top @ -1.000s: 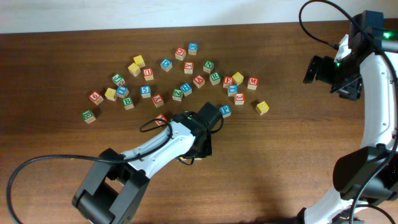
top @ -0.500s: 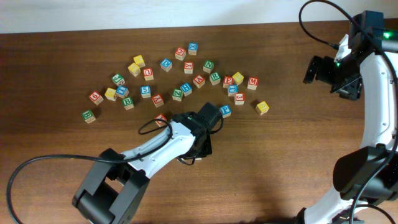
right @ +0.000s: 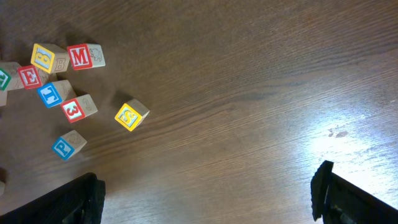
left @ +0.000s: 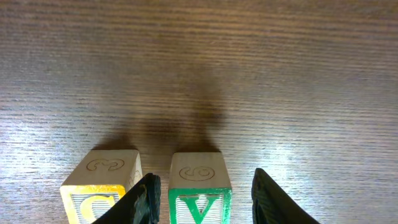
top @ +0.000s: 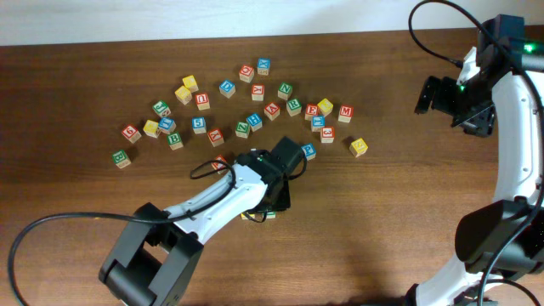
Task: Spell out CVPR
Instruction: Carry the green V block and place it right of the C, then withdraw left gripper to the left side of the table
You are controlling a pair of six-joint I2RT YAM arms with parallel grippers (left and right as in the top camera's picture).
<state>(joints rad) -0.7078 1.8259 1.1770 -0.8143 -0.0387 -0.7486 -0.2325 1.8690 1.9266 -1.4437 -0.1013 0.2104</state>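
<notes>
Just then the green V block (left: 199, 190) stood between the fingers (left: 146, 199) of the left pincer (left: 205, 177), which were narrowly parted and clear of it on both sides. The yellow C block (left: 99, 186) stood just outside one finger. The right pincer (right: 207, 177) gaped wide, the blue P block (right: 67, 146) ahead to its left.

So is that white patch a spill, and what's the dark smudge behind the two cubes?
Right wrist view: the white patch is glare on the table. Left wrist view: the smudge is a shadow behind the C cube and V cube.
</notes>
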